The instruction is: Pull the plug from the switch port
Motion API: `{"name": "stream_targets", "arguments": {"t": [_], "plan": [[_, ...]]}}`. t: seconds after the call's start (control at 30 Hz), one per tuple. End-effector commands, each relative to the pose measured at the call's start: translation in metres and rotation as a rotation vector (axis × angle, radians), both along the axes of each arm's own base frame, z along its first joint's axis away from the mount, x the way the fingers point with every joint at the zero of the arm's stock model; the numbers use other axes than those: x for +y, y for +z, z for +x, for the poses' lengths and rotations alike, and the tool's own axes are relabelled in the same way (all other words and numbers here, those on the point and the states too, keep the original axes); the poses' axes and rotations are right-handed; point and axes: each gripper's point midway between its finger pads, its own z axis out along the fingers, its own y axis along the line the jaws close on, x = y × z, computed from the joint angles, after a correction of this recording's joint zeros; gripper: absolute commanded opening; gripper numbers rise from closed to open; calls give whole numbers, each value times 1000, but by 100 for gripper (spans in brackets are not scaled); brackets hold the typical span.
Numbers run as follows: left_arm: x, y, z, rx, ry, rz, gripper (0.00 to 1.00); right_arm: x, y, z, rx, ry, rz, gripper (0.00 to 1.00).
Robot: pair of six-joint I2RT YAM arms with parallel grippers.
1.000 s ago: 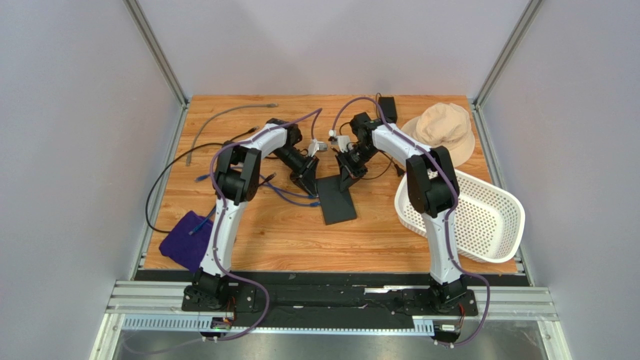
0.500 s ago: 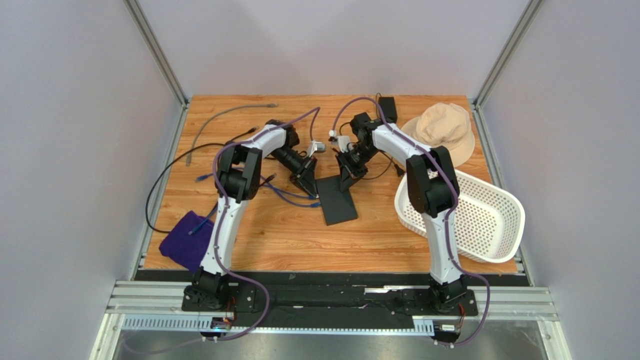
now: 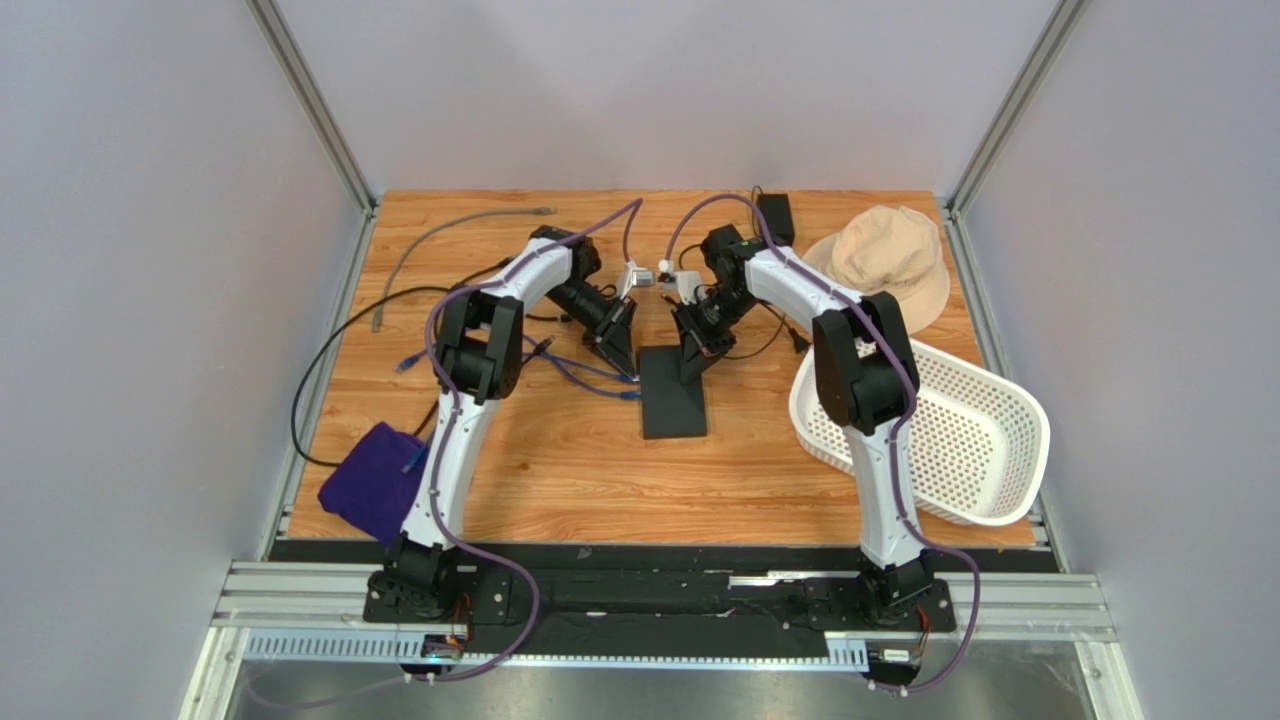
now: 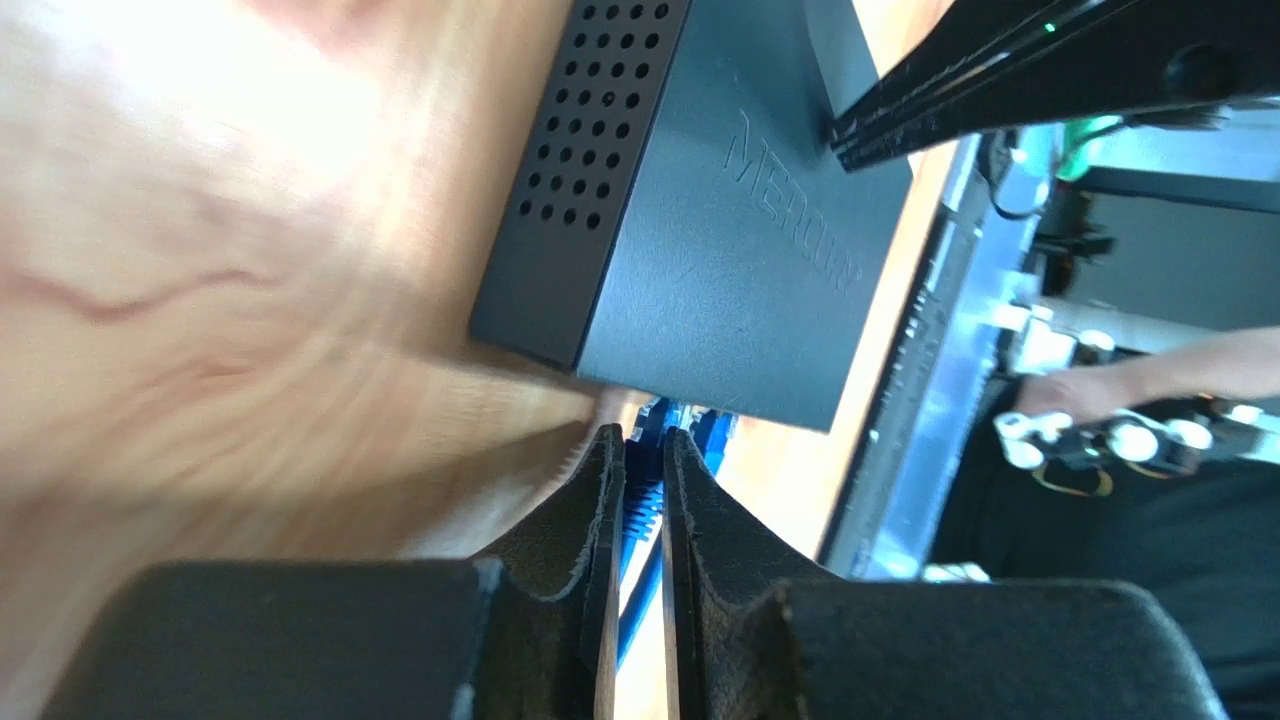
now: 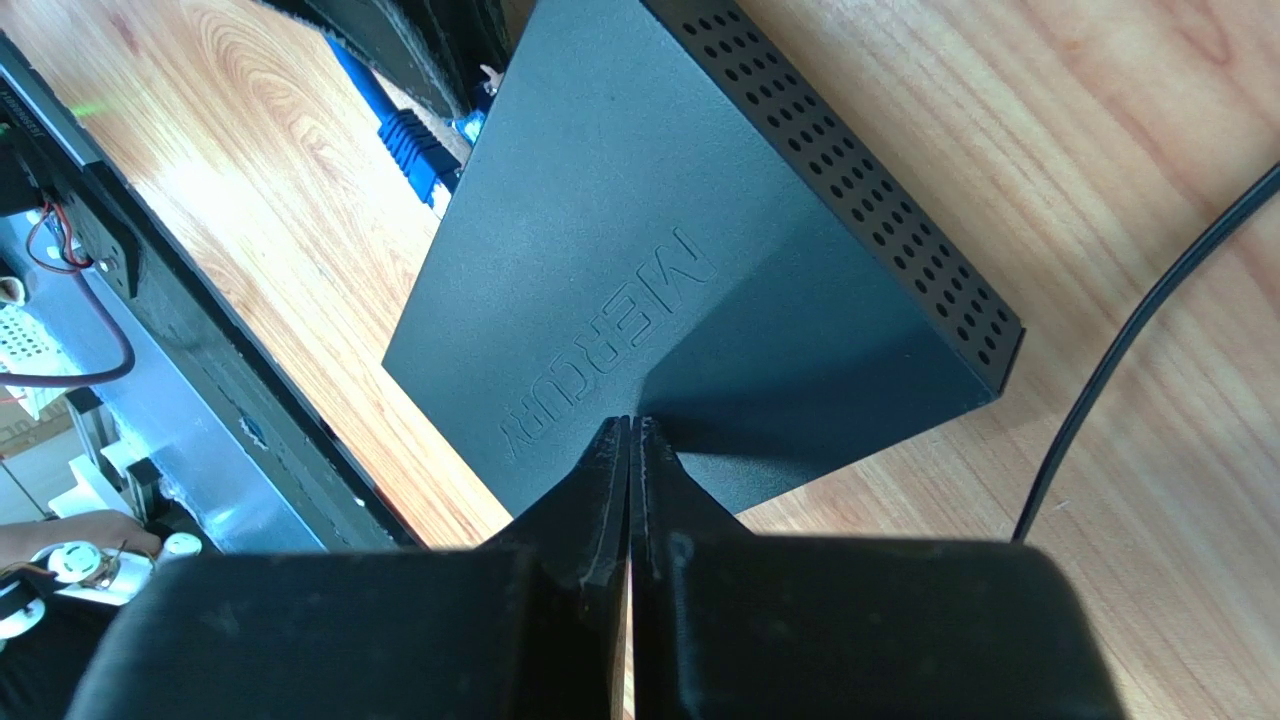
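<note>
The black switch [image 3: 672,393] lies flat on the wooden table; it also shows in the left wrist view [image 4: 706,210] and the right wrist view [image 5: 676,255]. My left gripper [image 4: 643,438] is shut on the blue plug [image 4: 643,507] at the switch's socket side. In the top view it sits at the switch's far left corner [image 3: 619,323]. The plug [image 5: 421,147] lies against the switch's edge; I cannot tell if it sits in a port. My right gripper [image 5: 633,425] is shut, its tips pressing on the switch's top [image 3: 694,348].
A blue cable [image 3: 579,383] trails left of the switch. A black power adapter [image 3: 775,207] and a beige hat [image 3: 884,255] lie at the back right. A white basket [image 3: 932,435] stands at the right. A purple cloth [image 3: 373,477] and black cable [image 3: 323,375] lie at the left.
My left gripper has moved toward the far side and a little right with the plug. The switch has swung from tilted to square with the table. The right gripper has stayed on it.
</note>
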Motion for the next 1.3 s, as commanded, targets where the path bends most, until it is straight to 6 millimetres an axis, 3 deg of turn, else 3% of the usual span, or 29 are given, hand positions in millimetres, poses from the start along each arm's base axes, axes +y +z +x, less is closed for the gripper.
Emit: {"name": "stream_targets", "arguments": {"t": [0.0, 0.07, 0.2, 0.43, 0.53, 0.7, 0.83, 0.87, 0.97, 1.0, 1.13, 1.2, 1.23, 1.27], "plan": [[14, 16, -19, 104, 11, 22, 0, -15, -34, 8, -36, 9, -108, 0], [18, 7, -38, 168, 18, 22, 0, -15, -34, 9, -39, 10, -109, 0], [23, 3, -54, 169, 11, 20, 0, -15, -35, 9, -37, 9, -110, 0], [26, 10, -35, 93, 1, 38, 0, -15, -37, 10, -32, 8, -112, 0], [31, 20, -9, 30, 44, 41, 0, -15, -36, 10, -38, 11, -113, 0], [47, 47, 55, -182, 139, 73, 0, -16, -35, 12, -49, 13, -112, 0], [72, 83, 113, -445, 205, 132, 0, -14, -33, 14, -59, 15, -112, 0], [88, 86, 129, -521, 230, 207, 0, -14, -32, 15, -64, 17, -111, 0], [111, 112, 176, -779, 278, 274, 0, -14, -31, 16, -73, 20, -112, 0], [113, 126, 200, -901, 299, 266, 0, -14, -31, 16, -75, 20, -113, 0], [119, 159, 243, -1131, 340, 280, 0, -14, -28, 17, -87, 24, -116, 0], [125, 161, 265, -1184, 404, 316, 0, -13, -27, 18, -92, 28, -118, 0], [127, 162, 273, -1202, 433, 328, 5, -14, -26, 18, -96, 30, -118, 0], [130, 170, 282, -1229, 483, 335, 20, -14, -26, 18, -98, 31, -117, 0]]}}
